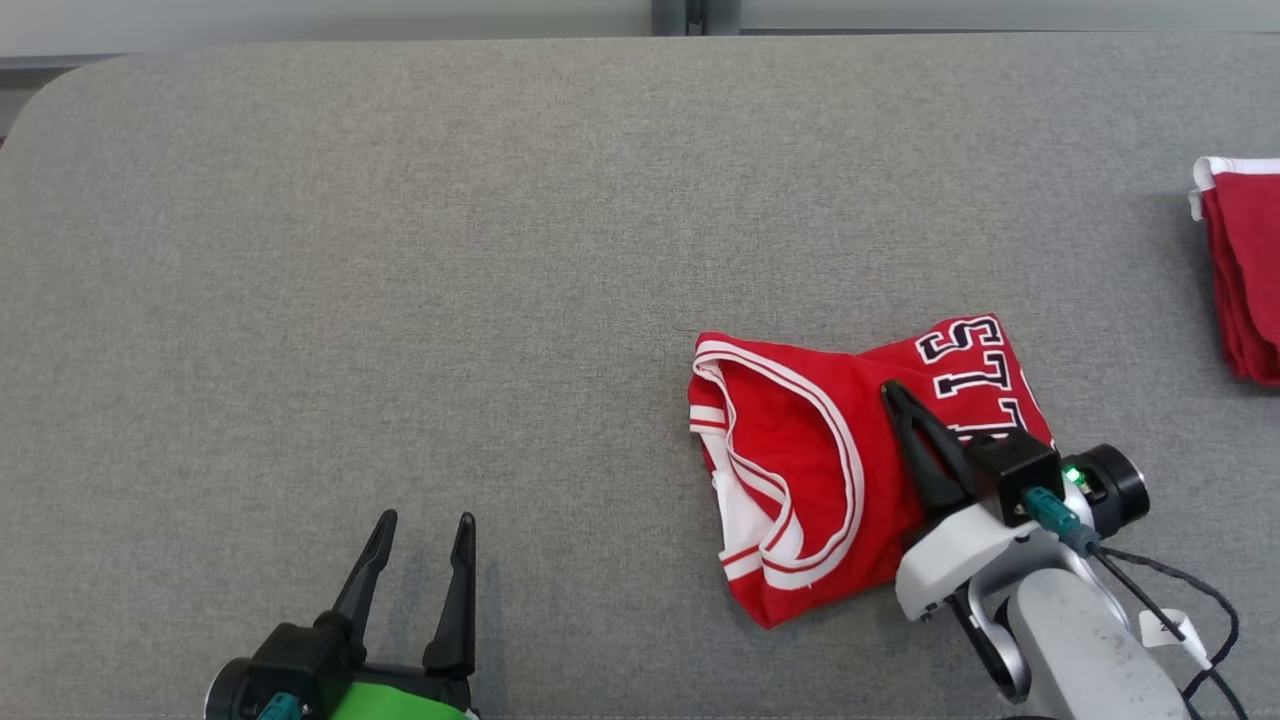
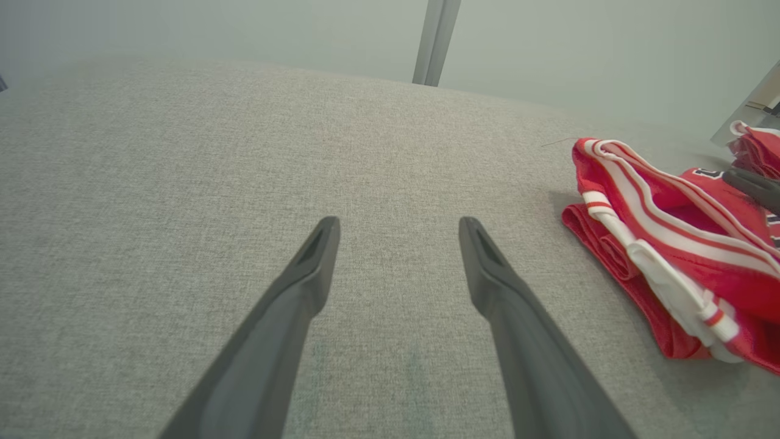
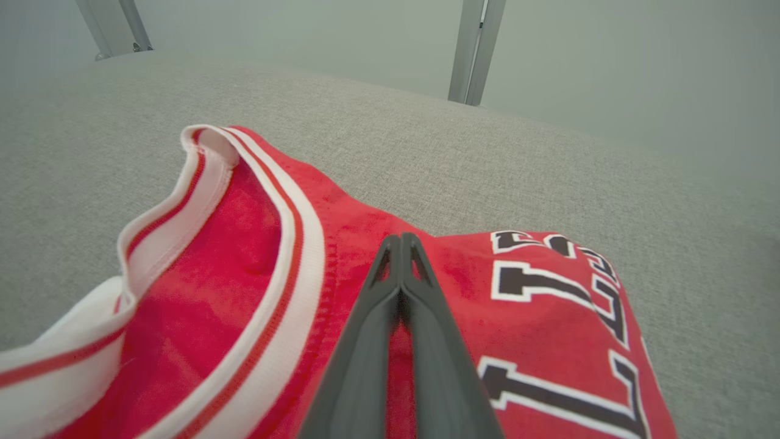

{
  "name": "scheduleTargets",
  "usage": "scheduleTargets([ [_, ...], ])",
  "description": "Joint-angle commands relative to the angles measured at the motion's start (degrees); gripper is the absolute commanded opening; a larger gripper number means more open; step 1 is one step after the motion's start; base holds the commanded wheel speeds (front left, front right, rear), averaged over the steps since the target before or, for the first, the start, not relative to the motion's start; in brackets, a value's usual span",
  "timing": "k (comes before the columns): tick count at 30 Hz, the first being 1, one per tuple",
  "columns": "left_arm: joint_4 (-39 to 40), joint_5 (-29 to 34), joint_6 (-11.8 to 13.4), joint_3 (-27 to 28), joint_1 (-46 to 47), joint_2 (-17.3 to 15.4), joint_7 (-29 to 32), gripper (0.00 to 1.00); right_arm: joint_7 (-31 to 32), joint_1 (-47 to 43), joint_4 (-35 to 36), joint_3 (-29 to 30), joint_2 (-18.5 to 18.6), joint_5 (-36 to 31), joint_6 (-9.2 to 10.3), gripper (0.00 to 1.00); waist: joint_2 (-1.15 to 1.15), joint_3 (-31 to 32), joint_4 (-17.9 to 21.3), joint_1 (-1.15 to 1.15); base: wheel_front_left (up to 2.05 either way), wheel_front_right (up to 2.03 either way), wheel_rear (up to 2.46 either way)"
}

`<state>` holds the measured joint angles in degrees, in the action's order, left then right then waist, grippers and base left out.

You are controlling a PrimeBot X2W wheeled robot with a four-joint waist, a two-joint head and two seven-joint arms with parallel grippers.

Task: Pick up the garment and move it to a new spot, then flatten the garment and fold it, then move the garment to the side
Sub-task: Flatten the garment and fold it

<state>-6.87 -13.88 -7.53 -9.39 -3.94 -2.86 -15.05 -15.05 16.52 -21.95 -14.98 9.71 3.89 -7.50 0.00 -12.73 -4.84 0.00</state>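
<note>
Pinching shut, my right gripper (image 3: 400,239) presses its tips into the one red jersey (image 1: 800,470) at near right (fabric caught? can't tell); my left gripper (image 1: 425,520) gapes, near left; a second red garment (image 1: 1245,270) lies far right.

The left end effector (image 2: 399,227) is seen with its two dark fingers (image 2: 304,286) spread wide above the grey fabric table (image 2: 183,152). A crumpled red garment (image 2: 670,225) with white and red trim is laid on the table to the right, apart from the fingers. The dark tip of the right end effector (image 2: 734,178) is seen against its far part. Another red cloth (image 2: 755,146) is glimpsed beyond.
</note>
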Motion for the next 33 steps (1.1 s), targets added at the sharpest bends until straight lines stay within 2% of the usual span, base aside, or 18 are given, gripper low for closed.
scheduleTargets([
  [1,-0.01,0.45,0.11,0.01,1.02,-0.07,-0.15,1.00,-0.12,-0.86,-0.40,-0.15,-0.61,-0.29,0.03,0.00,0.00,-0.89,-0.92,0.00,0.00,0.00,0.00],
  [7,0.01,-0.23,0.10,-0.55,2.18,-0.07,-0.15,1.00,-0.13,-0.50,-2.98,-1.33,-3.73,-1.87,0.04,0.00,0.00,-2.64,-2.32,0.00,0.00,0.00,0.00],
  [14,-0.31,-0.98,0.19,-1.13,2.91,-0.07,-0.15,1.00,-0.13,0.10,-3.20,-6.11,-5.86,-2.51,0.04,0.00,0.00,-3.21,-3.29,0.00,0.00,0.00,0.00],
  [21,-0.46,-1.55,0.41,-1.43,2.94,-0.07,-0.15,1.00,-0.13,0.82,-4.93,-10.32,-6.43,-1.65,0.04,0.00,0.00,-2.80,-4.27,0.00,0.00,0.00,0.00],
  [31,-0.47,-2.32,0.93,-1.70,2.27,-0.07,-0.15,1.00,-0.14,1.64,-6.93,-11.19,-6.72,-0.70,0.04,0.00,0.00,-1.89,-4.26,0.00,0.00,0.00,0.00],
  [33,-0.72,-2.07,0.93,-1.55,1.55,-0.07,-0.15,1.00,-0.14,1.10,-5.17,-10.66,-6.71,-0.11,0.04,0.00,0.00,-0.32,-3.80,0.00,0.00,0.00,0.00],
])
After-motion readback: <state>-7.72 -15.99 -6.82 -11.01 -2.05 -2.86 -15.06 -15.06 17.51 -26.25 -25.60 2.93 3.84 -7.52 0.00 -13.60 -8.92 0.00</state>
